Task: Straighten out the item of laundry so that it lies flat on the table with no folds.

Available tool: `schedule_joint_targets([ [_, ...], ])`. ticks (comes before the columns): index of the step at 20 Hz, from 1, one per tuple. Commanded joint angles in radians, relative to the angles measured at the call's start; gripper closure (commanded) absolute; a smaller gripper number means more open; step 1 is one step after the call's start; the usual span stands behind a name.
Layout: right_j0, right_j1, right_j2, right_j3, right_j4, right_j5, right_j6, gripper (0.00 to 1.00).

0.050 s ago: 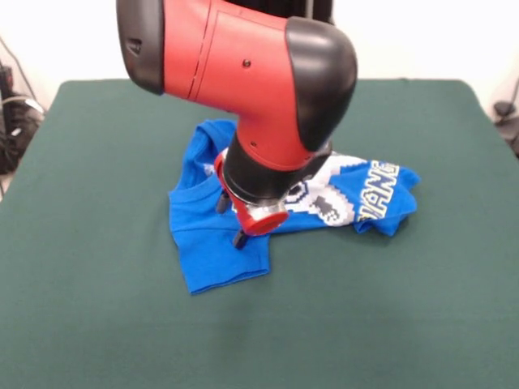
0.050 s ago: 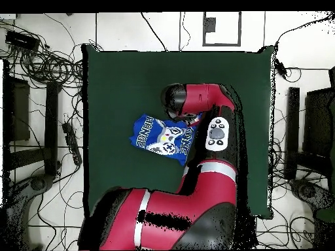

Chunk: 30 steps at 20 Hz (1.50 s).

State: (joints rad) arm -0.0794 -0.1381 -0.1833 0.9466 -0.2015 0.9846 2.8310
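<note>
shirt (image 1: 219, 235) bunched, print end folded right | fingers (image 1: 230, 220) low on cloth, state cannot tell | risk: drag bunches it further across surface (image 1: 97, 324)

A pale wall (image 1: 422, 40) stands behind the scene. From overhead, a light tiled floor (image 2: 131, 29) shows, strewn with black cables (image 2: 49, 65). Dark stands (image 2: 292, 131) and equipment (image 2: 16, 108) sit along both sides.

Glossy red robot arm (image 1: 235, 57) with rounded black joint caps, black cylindrical wrist above the pincer (image 1: 229, 219), grey oval button panel (image 2: 217, 133), white band.
</note>
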Motion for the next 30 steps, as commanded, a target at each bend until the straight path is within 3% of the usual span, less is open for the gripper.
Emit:
schedule_joint_targets([
  [1, -0.029, 0.167, 0.024, 0.016, -0.085, -0.177, -0.002, 0.00],
  [12, -0.097, 0.162, 0.021, 0.016, -0.149, -0.332, -0.091, 0.00],
  [23, -0.122, 0.200, -0.016, -0.082, -0.274, -0.420, -0.095, 0.00],
  [30, -0.138, 0.239, -0.018, -0.143, -0.288, -0.428, -0.097, 0.00],
])
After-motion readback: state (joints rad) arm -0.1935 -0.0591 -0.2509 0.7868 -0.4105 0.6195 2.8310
